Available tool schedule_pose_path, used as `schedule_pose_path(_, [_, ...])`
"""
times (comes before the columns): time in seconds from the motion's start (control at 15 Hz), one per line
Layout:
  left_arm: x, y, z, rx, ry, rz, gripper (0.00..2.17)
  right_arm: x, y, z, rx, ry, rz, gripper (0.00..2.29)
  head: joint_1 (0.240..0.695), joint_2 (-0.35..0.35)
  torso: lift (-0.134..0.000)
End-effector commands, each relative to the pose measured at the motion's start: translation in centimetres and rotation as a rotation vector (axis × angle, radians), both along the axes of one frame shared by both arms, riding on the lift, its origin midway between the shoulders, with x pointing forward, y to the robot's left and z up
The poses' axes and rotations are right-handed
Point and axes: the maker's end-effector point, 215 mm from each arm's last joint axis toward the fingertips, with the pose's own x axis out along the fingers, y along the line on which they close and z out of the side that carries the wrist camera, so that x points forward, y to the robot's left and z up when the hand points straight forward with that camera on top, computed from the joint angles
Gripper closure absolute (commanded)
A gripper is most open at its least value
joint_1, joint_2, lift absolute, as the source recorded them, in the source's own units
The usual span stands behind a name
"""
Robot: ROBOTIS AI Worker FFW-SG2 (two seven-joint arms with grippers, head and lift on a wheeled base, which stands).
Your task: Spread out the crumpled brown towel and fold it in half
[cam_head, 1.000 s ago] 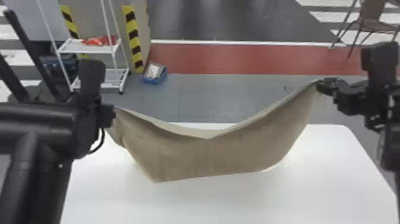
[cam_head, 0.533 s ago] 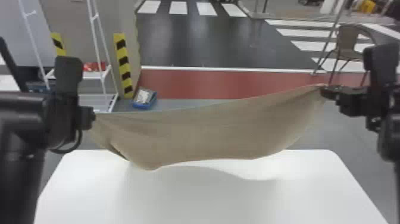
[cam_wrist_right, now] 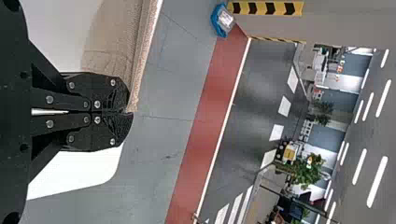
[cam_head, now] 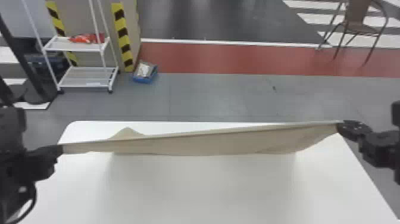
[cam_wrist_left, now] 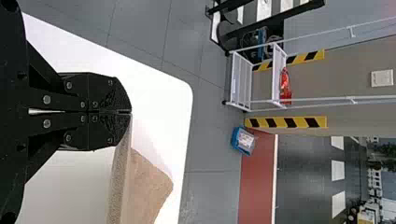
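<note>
Got brown cloth towel strung between both grippers, out over white tabletop with rounded corners. Runs crosswise in head view, upper edge pulled nearly straight, slanting up toward right end. Sags slightly below that edge, narrows to a strip at left end. Shows small pointed flap poking out past upper edge on far side, nearer left end. Can't tell whether lower edge touches tabletop.

Pinched at left end by black left gripper, by tabletop's left edge in head view. Per left wrist view, have fingers pressed together, towel edge caught right at tips.

Pinched at right end by black right gripper, by far right corner of tabletop in head view. Per right wrist view, have those fingers closed together too, towel edge caught at tips.

Past tabletop, on grey floor: see white wheeled rack at left, carrying crumpled red item on upper shelf. Just beside rack, see yellow-and-black striped strip on beige panel, then small blue container with pale contents. Farther off, see red floor band edged in white, then dark floor. At far right, see brown chair with thin legs.
</note>
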Motion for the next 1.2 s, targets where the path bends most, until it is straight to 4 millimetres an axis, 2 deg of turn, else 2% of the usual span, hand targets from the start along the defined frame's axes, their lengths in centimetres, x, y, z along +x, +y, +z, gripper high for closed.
schedule_pose_path(0.0, [-2.9,-0.2,-1.9,0.015,-0.048,-0.026,1.90,-3.0,0.7,-3.0,-0.021,0.023,0.050,1.64,0.695,-0.060,0.000])
schedule_pose_path(0.2, [-4.7,-1.1,-4.7,0.021,-0.090,-0.087,1.90,-5.8,4.1,-6.0,-0.058,0.039,0.188,1.64,0.695,-0.054,0.000])
schedule_pose_path(0.47, [-6.2,0.0,-7.2,0.101,-0.112,-0.128,1.90,-7.3,6.4,-9.3,-0.075,0.075,0.301,1.65,0.695,-0.016,0.000])
schedule_pose_path(0.6, [-6.7,0.1,-8.7,0.116,-0.088,-0.149,1.90,-7.5,6.4,-10.3,-0.087,0.091,0.313,1.65,0.695,0.007,0.000])
schedule_pose_path(0.73, [-6.5,-0.1,-9.1,0.136,-0.074,-0.162,1.90,-5.9,5.2,-10.1,-0.092,0.094,0.283,1.65,0.695,0.015,0.000])
schedule_pose_path(0.8, [-5.9,-0.5,-8.8,0.141,-0.083,-0.170,1.90,-4.4,3.8,-9.3,-0.095,0.086,0.248,1.65,0.695,0.014,0.000])
schedule_pose_path(0.87, [-4.8,-1.0,-8.0,0.150,-0.095,-0.177,1.90,-2.9,2.2,-8.3,-0.084,0.079,0.202,1.65,0.695,0.002,0.000])
schedule_pose_path(1.0, [-2.7,-0.6,-6.9,0.167,-0.071,-0.156,1.90,0.2,-0.7,-5.2,-0.071,0.056,0.121,1.65,0.695,-0.034,0.000])
schedule_pose_path(1.13, [-1.2,-0.4,-5.9,0.178,-0.062,-0.144,1.90,1.5,-1.5,-3.6,-0.062,0.056,0.103,1.65,0.695,-0.064,0.000])
